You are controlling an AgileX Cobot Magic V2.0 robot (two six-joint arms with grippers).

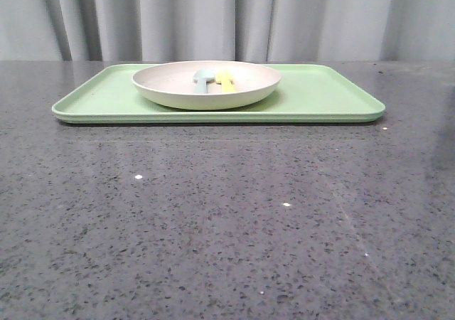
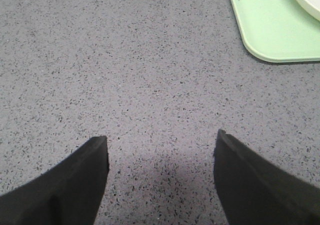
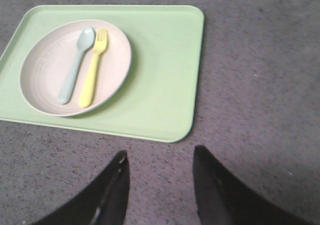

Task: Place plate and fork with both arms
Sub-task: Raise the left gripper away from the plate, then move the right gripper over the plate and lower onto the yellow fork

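Front frame, upper middle: plate (image 1: 206, 85) sits left-of-centre on green tray (image 1: 327, 96), spoon (image 1: 203, 78) left, fork (image 1: 225, 80) right, both inside it. Left gripper (image 2: 162, 145) spread, holding nothing, over bare countertop (image 2: 125, 75). Right gripper (image 3: 160, 160) spread, empty, near tray edge.

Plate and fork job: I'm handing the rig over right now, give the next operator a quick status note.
Left gripper: open, empty, over bare table beside the tray's corner.
Right gripper: open, empty, over the table just off the tray's edge.
The plate sits on the pale green tray, towards its left half in the front view.
The yellow fork lies inside the plate next to the blue-green spoon, side by side.
Done: nothing gripped so far.
Left: pick up the plate and the fork, one per arm, and place them.
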